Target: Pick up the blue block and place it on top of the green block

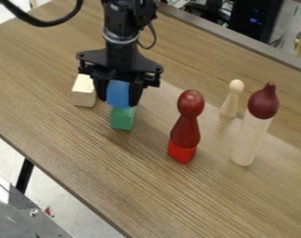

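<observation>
The black gripper (119, 95) hangs over the left part of the table, shut on a blue block (118, 94). Directly below the blue block in the view is a green block (122, 119); I cannot tell whether the two touch. A pale wooden block (84, 91) lies just left of the gripper, its upper edge near the left finger. To the right, a dark red peg figure (186, 132) stands upright on a bright red block (181, 152).
At the right stand a small pale wooden peg figure (232, 98) and a tall pale cylinder (250, 140) topped by a dark red, pointed piece (263, 101). The wooden table's (72, 165) front edge runs diagonally at the lower left.
</observation>
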Robot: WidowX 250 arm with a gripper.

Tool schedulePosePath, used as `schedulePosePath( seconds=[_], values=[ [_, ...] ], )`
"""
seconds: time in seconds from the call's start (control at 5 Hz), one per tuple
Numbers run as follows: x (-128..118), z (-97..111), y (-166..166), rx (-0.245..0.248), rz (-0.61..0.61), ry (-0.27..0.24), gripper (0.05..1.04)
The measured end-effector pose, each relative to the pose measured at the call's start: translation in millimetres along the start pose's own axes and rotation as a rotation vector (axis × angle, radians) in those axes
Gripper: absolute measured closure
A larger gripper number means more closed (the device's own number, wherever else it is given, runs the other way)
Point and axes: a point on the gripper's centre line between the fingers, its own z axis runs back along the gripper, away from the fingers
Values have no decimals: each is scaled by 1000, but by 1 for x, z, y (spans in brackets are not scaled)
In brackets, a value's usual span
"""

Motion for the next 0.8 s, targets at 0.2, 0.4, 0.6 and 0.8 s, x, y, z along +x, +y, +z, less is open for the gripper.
schedulePosePath(
  seconds=[0.2, 0.4, 0.6, 0.8],
  values=[
    [4, -3, 2, 19, 28, -20, 155],
    [11, 0, 1, 13, 43, -45, 80],
    [19, 6, -3, 0, 61, -58, 83],
    [50, 36, -14, -54, 114, -125, 83]
  ],
)
